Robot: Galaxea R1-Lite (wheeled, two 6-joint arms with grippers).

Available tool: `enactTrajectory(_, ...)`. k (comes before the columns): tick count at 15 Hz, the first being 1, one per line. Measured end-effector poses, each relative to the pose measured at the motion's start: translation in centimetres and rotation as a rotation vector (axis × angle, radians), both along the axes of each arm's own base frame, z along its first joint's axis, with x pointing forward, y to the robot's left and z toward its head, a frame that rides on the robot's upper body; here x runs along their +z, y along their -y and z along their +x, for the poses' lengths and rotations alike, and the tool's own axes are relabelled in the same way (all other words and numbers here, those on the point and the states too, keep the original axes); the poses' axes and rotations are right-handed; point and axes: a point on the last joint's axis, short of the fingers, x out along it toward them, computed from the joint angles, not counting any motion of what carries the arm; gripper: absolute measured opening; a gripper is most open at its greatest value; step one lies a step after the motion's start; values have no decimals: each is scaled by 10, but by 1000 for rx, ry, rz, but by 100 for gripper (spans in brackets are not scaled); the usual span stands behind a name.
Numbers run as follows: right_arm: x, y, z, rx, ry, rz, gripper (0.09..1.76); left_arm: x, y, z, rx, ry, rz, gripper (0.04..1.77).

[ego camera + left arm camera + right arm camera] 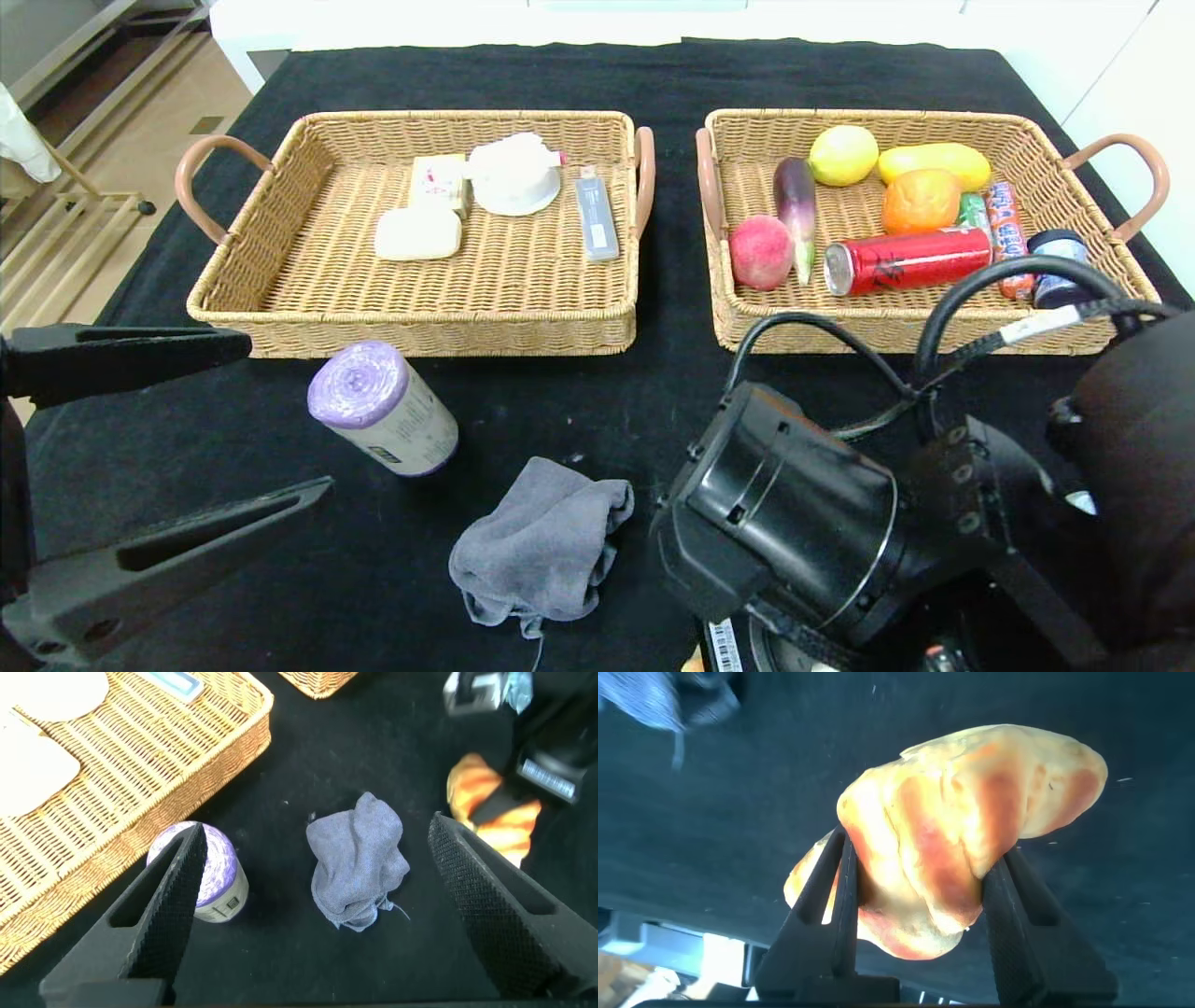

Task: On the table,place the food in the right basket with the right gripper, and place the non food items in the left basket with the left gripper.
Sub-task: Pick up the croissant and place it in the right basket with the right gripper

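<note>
- The right gripper point(920, 891) is pinching a golden-brown bread point(971, 831) between its two fingers point(827, 905), just above the black cloth.
- In the head view the right arm point(840, 532) is covering that grip, hanging low at the near edge, right of the grey rag point(541, 551).
- The left gripper point(318, 896) is hovering with its fingers point(187, 541) spread wide and holding nothing, left of the rag.
- The rag is lying crumpled on the table point(560, 392), between the two grippers.
- A purple roll point(383, 406) is standing upright on its end, left of the rag and just in front of the left basket point(411, 331).
- The left basket is sitting behind the rag and holding a white bar point(417, 233), a small box point(439, 182), a white bowl-like item point(513, 173) and a grey stick point(596, 219).
- The right basket point(896, 327) is sitting behind the rag to its right, holding a peach point(760, 252), an eggplant point(796, 201), a lemon point(843, 154), a mango point(934, 161), an orange point(920, 201), a red can point(910, 259), a snack tube point(1006, 229) and a dark jar point(1058, 257).
</note>
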Motion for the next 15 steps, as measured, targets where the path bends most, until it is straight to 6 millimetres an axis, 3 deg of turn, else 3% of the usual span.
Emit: enactTrajectory(15, 72, 70, 34, -172, 197, 79, 83, -4, 2, 4, -2, -20, 9, 172)
